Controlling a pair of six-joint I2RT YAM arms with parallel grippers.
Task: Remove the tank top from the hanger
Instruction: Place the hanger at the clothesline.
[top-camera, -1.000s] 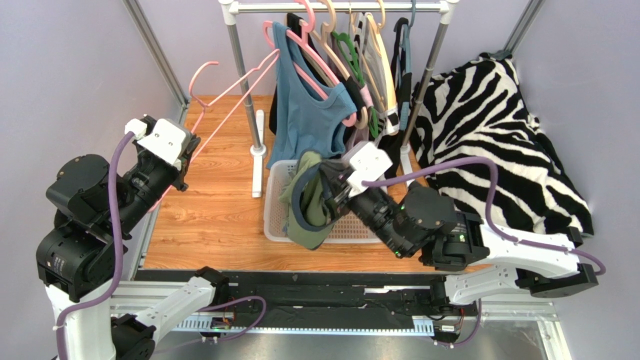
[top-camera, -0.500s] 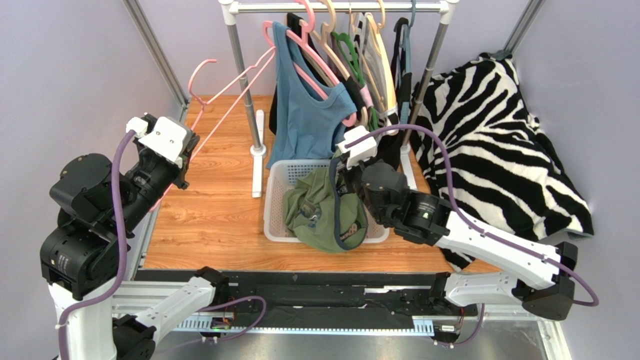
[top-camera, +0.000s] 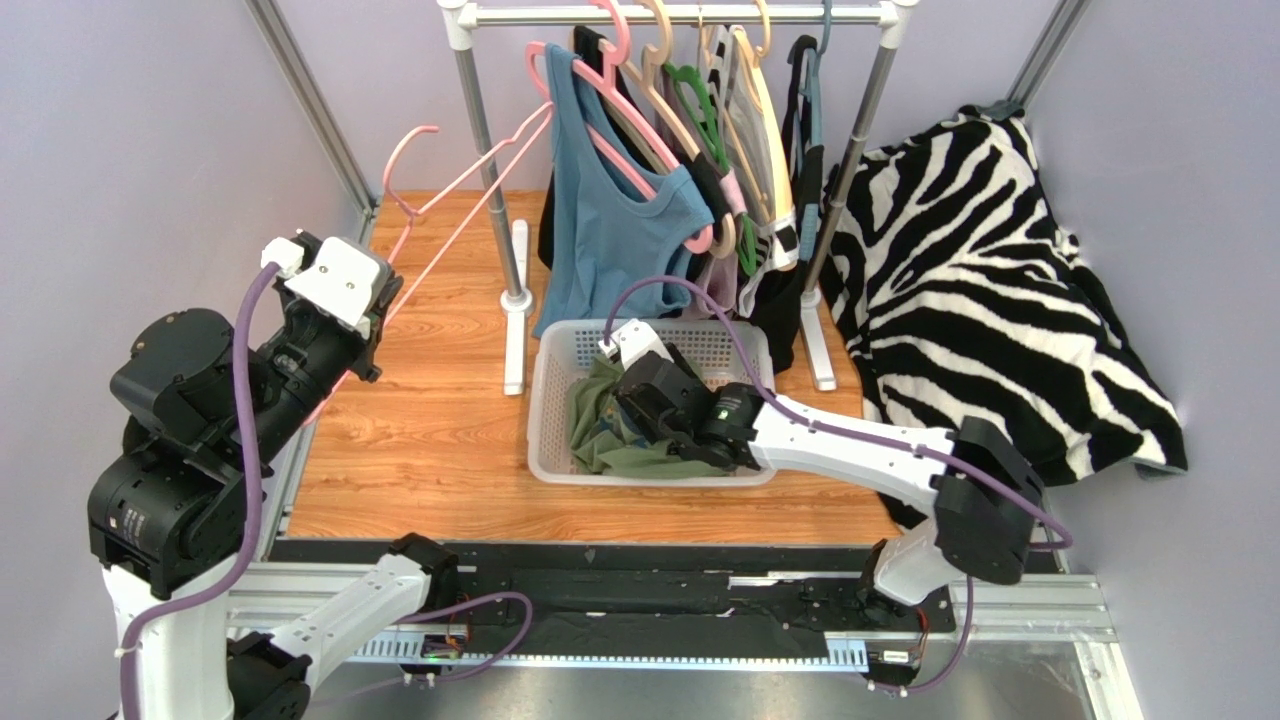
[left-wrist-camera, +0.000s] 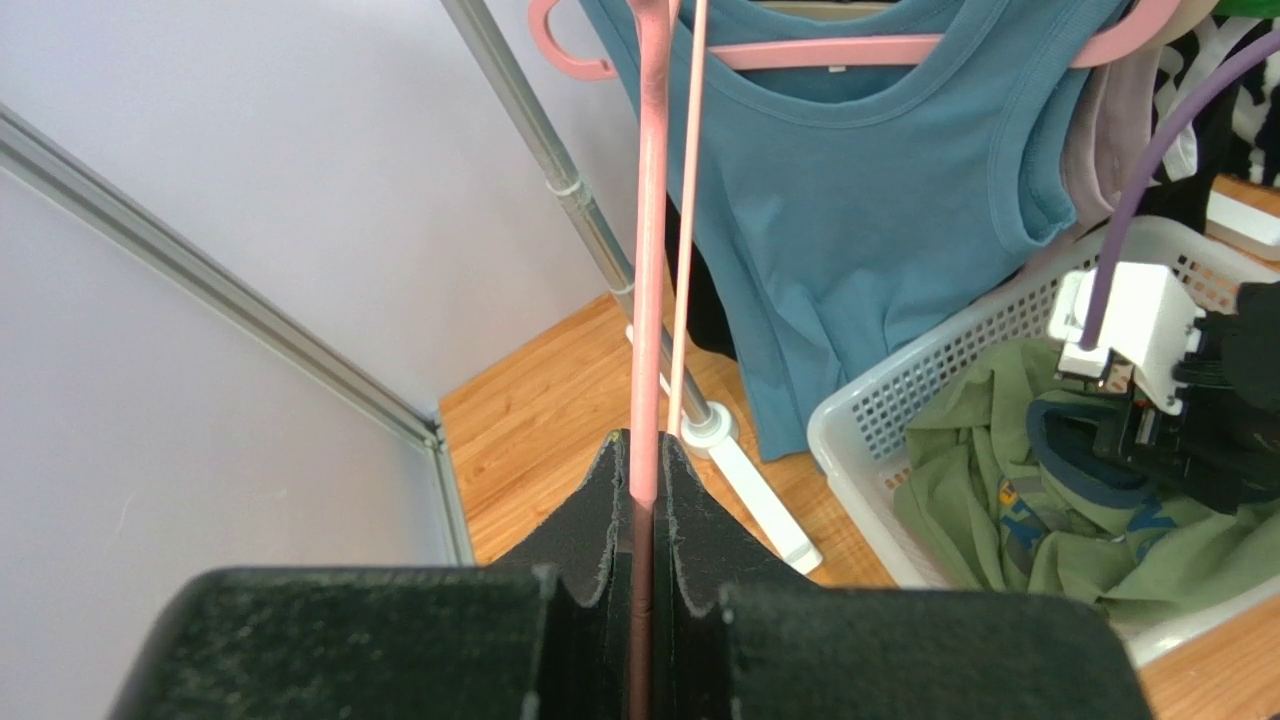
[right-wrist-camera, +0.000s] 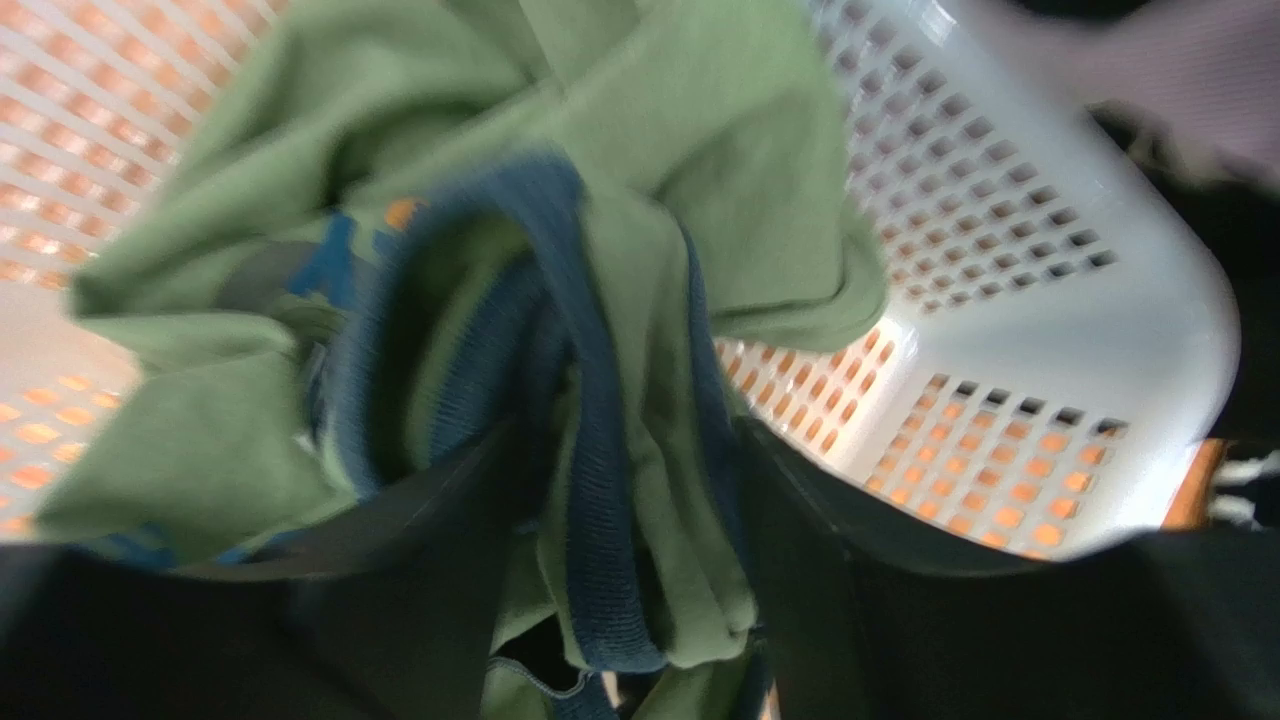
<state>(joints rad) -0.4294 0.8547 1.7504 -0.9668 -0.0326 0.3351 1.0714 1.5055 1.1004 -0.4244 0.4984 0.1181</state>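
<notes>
The right gripper (top-camera: 639, 420) has gone forward and down into the white basket (top-camera: 549, 402). The green tank top (top-camera: 609, 443), which hung from it over the basket's near rim, now lies inside the basket, toward its left side.

Lab cell: aluminium frame (top-camera: 310, 98), clothes rack (top-camera: 476, 105)

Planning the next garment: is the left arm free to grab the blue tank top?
Probably not: the left tool is shut on the pink hanger and must release it first.
</notes>
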